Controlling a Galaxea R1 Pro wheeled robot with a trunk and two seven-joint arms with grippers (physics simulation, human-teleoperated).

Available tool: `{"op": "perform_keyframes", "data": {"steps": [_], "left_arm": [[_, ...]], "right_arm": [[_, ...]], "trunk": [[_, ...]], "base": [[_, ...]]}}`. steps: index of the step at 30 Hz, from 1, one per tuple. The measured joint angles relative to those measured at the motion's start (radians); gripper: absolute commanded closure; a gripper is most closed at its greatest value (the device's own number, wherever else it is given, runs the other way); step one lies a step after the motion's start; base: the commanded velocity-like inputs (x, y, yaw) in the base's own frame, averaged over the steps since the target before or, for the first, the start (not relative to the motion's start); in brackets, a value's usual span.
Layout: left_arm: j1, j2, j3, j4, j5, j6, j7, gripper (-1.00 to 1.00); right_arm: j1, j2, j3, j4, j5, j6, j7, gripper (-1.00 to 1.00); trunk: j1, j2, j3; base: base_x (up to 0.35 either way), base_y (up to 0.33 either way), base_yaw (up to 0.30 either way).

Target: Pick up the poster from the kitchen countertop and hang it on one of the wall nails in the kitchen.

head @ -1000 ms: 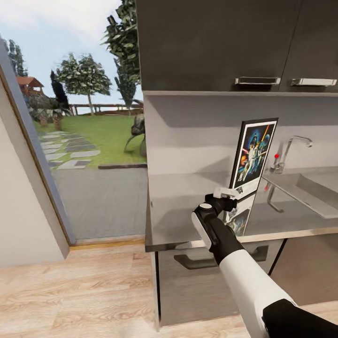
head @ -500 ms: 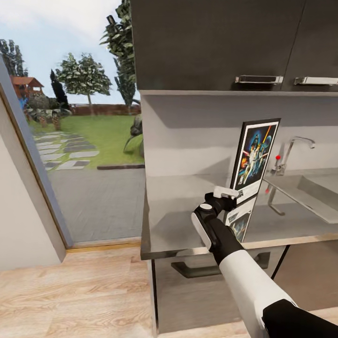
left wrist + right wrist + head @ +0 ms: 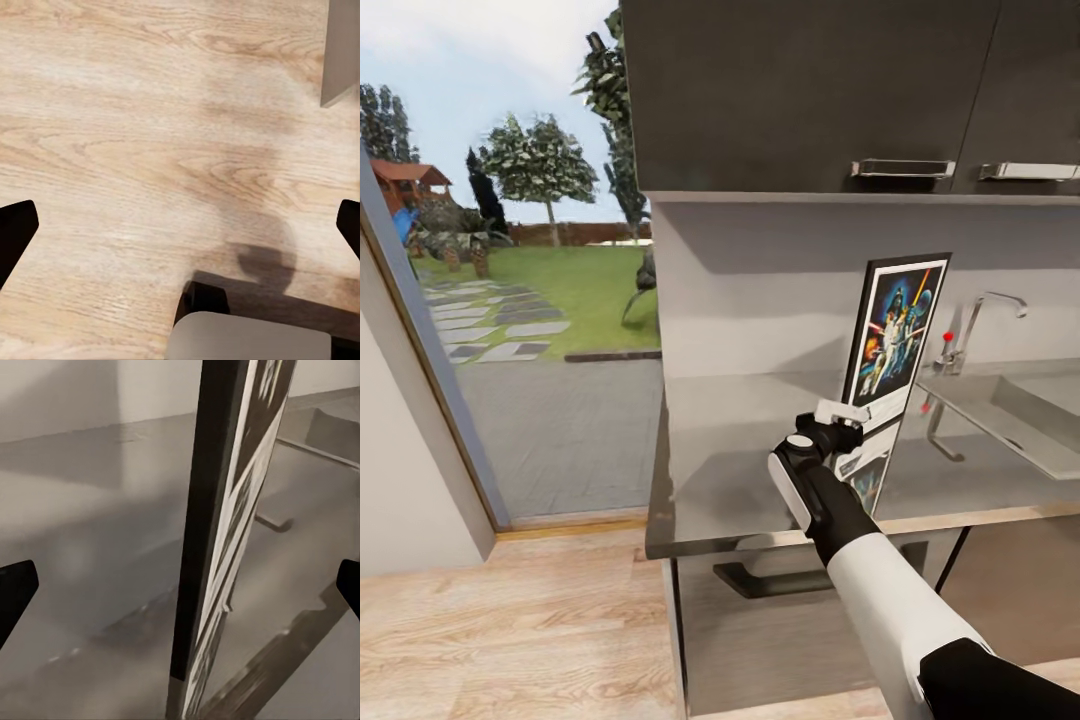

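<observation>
The black-framed poster [image 3: 895,325] stands upright on the grey countertop [image 3: 740,440], left of the sink, and its colourful face reflects in the metal. My right gripper [image 3: 847,412] is at the poster's lower left corner. In the right wrist view the poster [image 3: 225,510] runs edge-on between the two fingertips, which sit far apart, so the right gripper [image 3: 180,592] is open around it without pinching it. My left gripper [image 3: 180,232] is open with nothing in it and hangs over the wooden floor [image 3: 150,112].
A chrome faucet [image 3: 985,310] and the sink basin [image 3: 1030,410] lie right of the poster. Dark upper cabinets [image 3: 810,90] overhang the counter. A wide opening onto a garden [image 3: 530,300] is to the left. Wooden floor [image 3: 510,620] runs in front of the counter.
The whole view has shifted a little, and the counter's left end now sits further left in the picture. Arm, gripper and poster keep the same relation.
</observation>
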Motion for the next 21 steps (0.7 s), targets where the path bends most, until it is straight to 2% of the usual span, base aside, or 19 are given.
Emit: {"op": "perform_keyframes", "data": {"steps": [9, 14, 21], "left_arm": [[0.0, 0.0, 0.0, 0.001, 0.0, 0.001, 0.0, -1.0], [0.0, 0.0, 0.0, 0.001, 0.0, 0.0, 0.0, -1.0], [0.001, 0.0, 0.0, 0.001, 0.0, 0.001, 0.0, -1.0]], "right_arm": [[0.005, 0.0, -0.002, 0.044, -0.006, -0.07, 0.003, -1.0], [0.004, 0.0, -0.001, 0.054, -0.033, -0.079, 0.005, -1.0], [0.004, -0.002, -0.001, 0.057, -0.048, -0.082, 0.006, -1.0]], "trunk": [[0.0, 0.0, 0.0], [0.0, 0.0, 0.0], [0.0, 0.0, 0.0]], "base": [[0.0, -0.004, 0.0], [0.0, 0.0, 0.0], [0.0, 0.0, 0.0]]}}
